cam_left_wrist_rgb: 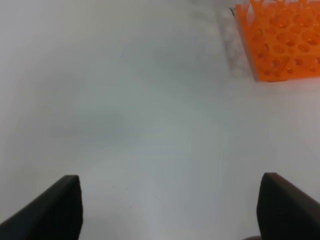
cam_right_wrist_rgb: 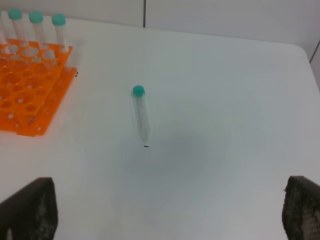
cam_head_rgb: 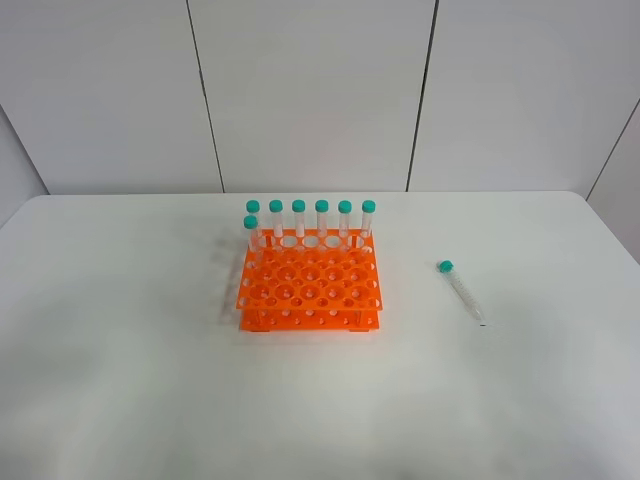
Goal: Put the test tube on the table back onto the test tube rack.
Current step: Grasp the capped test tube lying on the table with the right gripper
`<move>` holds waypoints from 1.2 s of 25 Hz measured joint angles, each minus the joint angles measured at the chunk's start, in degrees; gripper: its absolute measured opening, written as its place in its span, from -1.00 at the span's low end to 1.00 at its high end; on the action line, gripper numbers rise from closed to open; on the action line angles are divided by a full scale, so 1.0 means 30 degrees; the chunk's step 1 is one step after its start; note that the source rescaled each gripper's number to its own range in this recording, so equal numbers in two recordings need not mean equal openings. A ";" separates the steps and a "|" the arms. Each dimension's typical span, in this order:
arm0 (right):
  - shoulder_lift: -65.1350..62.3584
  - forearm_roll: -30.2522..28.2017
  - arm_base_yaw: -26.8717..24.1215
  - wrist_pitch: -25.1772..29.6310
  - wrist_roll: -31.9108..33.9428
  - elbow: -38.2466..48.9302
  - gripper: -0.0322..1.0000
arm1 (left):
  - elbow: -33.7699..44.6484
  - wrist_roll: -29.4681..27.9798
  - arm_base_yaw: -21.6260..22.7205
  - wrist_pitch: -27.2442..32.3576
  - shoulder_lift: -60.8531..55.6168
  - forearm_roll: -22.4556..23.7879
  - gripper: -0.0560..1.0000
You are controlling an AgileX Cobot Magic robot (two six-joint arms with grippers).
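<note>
A clear test tube [cam_head_rgb: 460, 290] with a teal cap lies flat on the white table [cam_head_rgb: 120, 380], to the right of the orange test tube rack [cam_head_rgb: 310, 285]; its cap points to the back. It also shows in the right wrist view [cam_right_wrist_rgb: 141, 114]. The rack holds several upright teal-capped tubes [cam_head_rgb: 310, 222] along its back row. No arm shows in the exterior view. My left gripper [cam_left_wrist_rgb: 172, 210] is open over bare table, the rack [cam_left_wrist_rgb: 282, 42] well ahead of it. My right gripper [cam_right_wrist_rgb: 172, 215] is open, with the lying tube ahead between its fingers' line.
White wall panels [cam_head_rgb: 310, 90] stand behind the table. The table's right rounded corner [cam_head_rgb: 590, 205] is well to the back right of the lying tube. A small dark speck [cam_right_wrist_rgb: 145, 146] lies at the tube's tip.
</note>
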 joint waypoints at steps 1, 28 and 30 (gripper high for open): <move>0.0000 0.0000 0.0000 0.0000 0.0000 0.0000 1.00 | 0.0000 0.0000 0.0000 0.0000 0.0000 0.0000 1.00; 1.7311 0.0000 0.0000 -0.3103 0.0000 -0.5434 1.00 | 0.0000 0.0000 0.0000 0.0000 0.0000 0.0000 1.00; 2.0236 0.0000 0.0000 -0.3165 0.0000 -0.6602 1.00 | 0.0000 0.0000 0.0000 0.0000 0.0000 0.0000 1.00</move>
